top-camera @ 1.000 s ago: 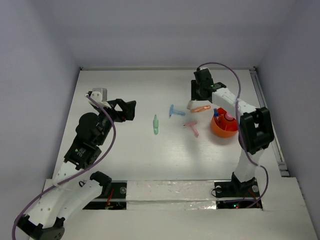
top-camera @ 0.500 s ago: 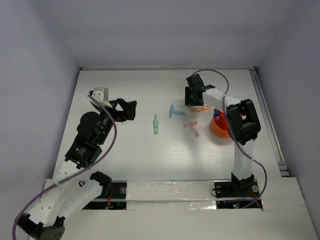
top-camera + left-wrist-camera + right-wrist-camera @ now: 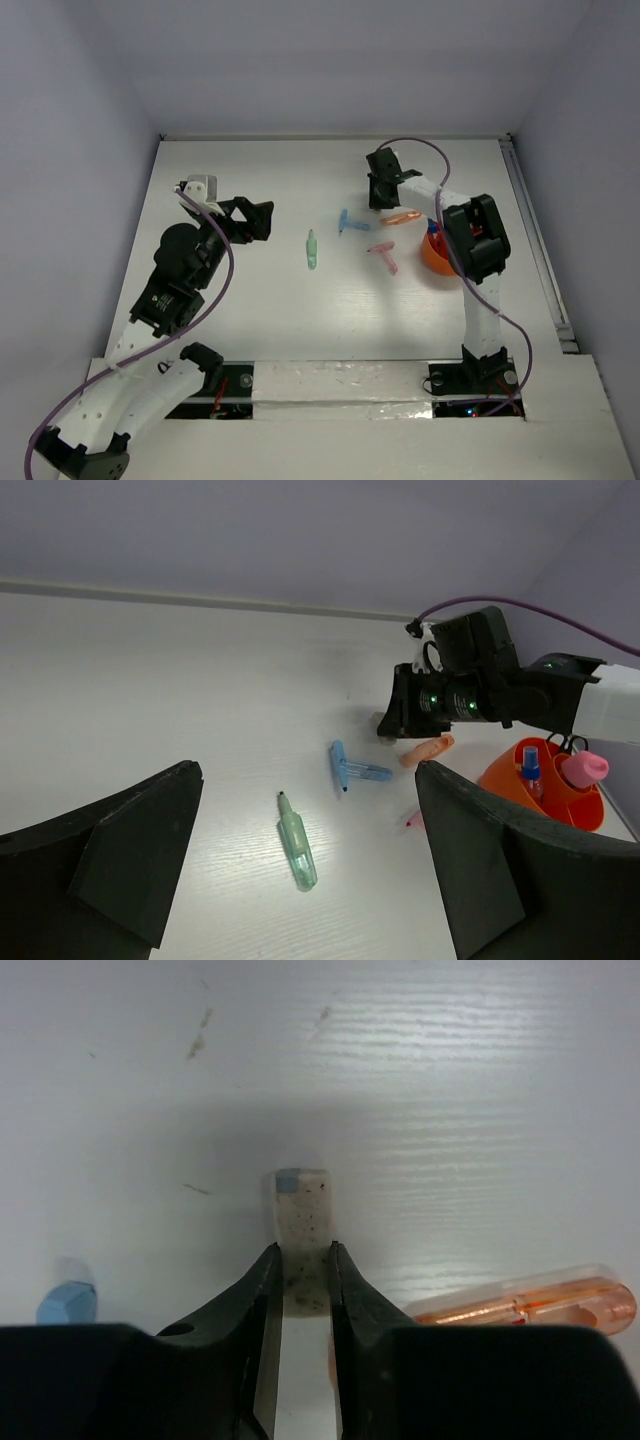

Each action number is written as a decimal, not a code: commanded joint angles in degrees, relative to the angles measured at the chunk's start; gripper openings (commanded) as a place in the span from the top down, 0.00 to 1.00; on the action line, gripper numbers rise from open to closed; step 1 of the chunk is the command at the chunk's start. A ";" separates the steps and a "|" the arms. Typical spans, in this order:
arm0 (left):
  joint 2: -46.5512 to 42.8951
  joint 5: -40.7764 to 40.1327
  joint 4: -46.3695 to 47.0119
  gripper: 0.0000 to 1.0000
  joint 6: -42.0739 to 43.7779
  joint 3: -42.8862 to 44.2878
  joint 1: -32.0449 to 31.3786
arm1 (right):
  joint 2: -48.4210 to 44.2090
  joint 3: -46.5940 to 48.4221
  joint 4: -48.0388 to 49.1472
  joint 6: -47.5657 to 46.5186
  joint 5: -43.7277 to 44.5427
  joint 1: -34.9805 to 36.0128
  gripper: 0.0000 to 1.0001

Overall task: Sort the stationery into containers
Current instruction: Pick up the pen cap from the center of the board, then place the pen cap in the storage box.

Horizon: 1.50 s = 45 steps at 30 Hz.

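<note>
My right gripper (image 3: 302,1252) is low on the table, shut on the tiny tan block (image 3: 302,1215), which has a blue patch at its far end. In the top view it (image 3: 381,206) is left of the orange-red bowl (image 3: 434,258), half hidden by the arm. The bowl (image 3: 520,790) holds a pink tube (image 3: 585,770), a clear-blue piece (image 3: 530,765) and black scissors handles (image 3: 572,746). A clear orange pen (image 3: 525,1300) lies right of the block. The light blue T-piece (image 3: 350,224), pink T-piece (image 3: 384,256) and pale green stick (image 3: 312,249) lie mid-table. My left gripper (image 3: 262,220) is open and empty, well left.
The white table is walled at the back and both sides. A rail (image 3: 530,230) runs along the right edge. The right arm's purple cable (image 3: 440,165) loops above the gripper.
My right arm has shifted slightly left and come down around the tan block. The left arm has not moved.
</note>
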 commanded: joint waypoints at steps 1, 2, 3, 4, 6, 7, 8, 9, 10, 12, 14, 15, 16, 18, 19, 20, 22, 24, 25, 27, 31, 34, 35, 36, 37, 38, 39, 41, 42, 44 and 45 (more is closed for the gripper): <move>-0.11 0.48 2.42 0.15 -0.12 1.25 0.28 | 0.16 5.44 5.65 0.53 0.30 0.66 0.89; -0.29 0.13 2.34 0.15 -0.03 1.25 0.28 | -0.63 5.55 5.91 0.79 0.57 0.66 0.90; -0.38 0.13 2.33 0.15 -0.03 1.16 0.28 | -3.59 5.11 8.00 0.62 0.74 0.66 0.91; -0.38 0.21 2.42 0.15 -0.03 1.24 0.28 | -5.71 4.24 9.24 0.27 1.44 0.66 0.91; -0.38 0.65 2.42 0.15 -0.03 1.25 0.28 | -12.72 1.43 11.00 -1.13 3.37 0.66 0.91; -0.46 0.74 2.42 0.15 -0.03 1.25 0.28 | -15.11 0.46 10.75 -1.84 6.34 0.66 0.91; -0.55 0.92 2.42 0.15 -0.12 1.25 0.28 | -17.49 -1.81 9.61 -3.41 8.11 0.66 0.91; -0.73 0.92 2.34 0.15 -0.29 1.33 0.28 | -21.69 -2.97 8.64 -4.12 9.70 0.66 0.91; -1.08 0.92 2.33 0.15 -0.21 1.33 0.28 | -23.73 -4.20 7.68 -4.56 13.10 0.66 0.91; -1.43 0.83 2.33 0.15 -0.38 1.33 0.28 | -27.25 -8.31 4.52 -5.09 15.59 0.05 0.91; -1.78 0.83 2.33 0.15 -0.30 1.42 0.28 | -32.26 -11.57 2.93 -4.75 17.09 -0.74 0.91; -1.78 0.92 2.42 0.15 -0.47 1.33 0.28 | -33.84 -14.72 1.53 -4.40 17.36 -1.61 0.91; -1.96 1.18 2.42 0.15 -0.47 1.33 0.28 | -36.56 -16.15 -0.05 -3.43 17.79 -2.93 0.91; -1.96 1.27 2.51 0.15 -0.47 1.33 0.28 | -38.86 -18.70 -0.68 -2.81 17.88 -4.43 0.91; -1.96 1.09 2.51 0.15 -0.56 1.25 0.28 | -39.74 -20.97 -0.77 -2.72 17.54 -5.22 0.91; -2.05 1.09 2.51 0.15 -0.56 1.25 0.28 | -41.05 -21.78 -0.94 -2.29 17.10 -6.18 0.91; -2.13 1.09 2.51 0.15 -0.74 1.25 0.28 | -41.50 -22.58 -1.73 -2.28 16.22 -8.82 0.91; -2.14 1.09 2.51 0.15 -0.74 1.16 0.28 | -41.33 -22.58 -2.79 -2.72 16.13 -9.97 0.90; -2.05 1.18 2.42 0.15 -0.82 1.16 0.28 | -41.07 -22.58 -2.96 -2.98 14.47 -10.58 0.91; -1.96 1.36 2.42 0.15 -0.91 1.25 0.28 | -40.10 -21.96 -4.28 -2.72 13.49 -11.20 0.90; -1.61 1.62 2.42 0.15 -0.91 1.25 0.28 | -39.05 -23.28 -3.32 -2.55 12.44 -11.20 0.89; -1.43 1.71 2.33 0.15 -1.00 1.25 0.28 | -37.64 -23.63 -3.41 -2.20 10.94 -11.73 0.87; -1.43 1.71 2.33 0.15 -0.91 1.25 0.28 | -37.38 -23.63 -3.49 -2.11 10.51 -11.73 0.87; -1.43 1.71 2.33 0.15 -0.91 1.25 0.28 | -37.20 -23.81 -3.67 -2.02 10.42 -11.73 0.87; -1.43 1.71 2.33 0.15 -0.91 1.25 0.28 | -37.02 -23.98 -3.93 -2.02 10.41 -11.73 0.86; -1.52 1.71 2.33 0.15 -1.00 1.25 0.28 | -36.85 -24.16 -4.19 -1.84 10.33 -11.73 0.86; -1.52 1.71 2.25 0.15 -1.00 1.33 0.28 | -36.93 -24.42 -4.28 -1.84 10.24 -11.73 0.86; -1.61 1.80 2.25 0.15 -1.00 1.33 0.28 | -37.37 -25.65 -4.20 -1.58 9.89 -11.73 0.86; -1.61 1.80 2.25 0.15 -1.00 1.33 0.28 | -37.81 -25.91 -4.37 -1.49 9.89 -11.73 0.85; -1.70 1.80 2.25 0.15 -1.00 1.33 0.28 | -38.25 -26.79 -4.55 -1.23 9.54 -11.73 0.85; -1.78 1.80 2.25 0.15 -1.00 1.33 0.28 | -38.69 -27.06 -4.46 -1.14 9.54 -11.73 0.84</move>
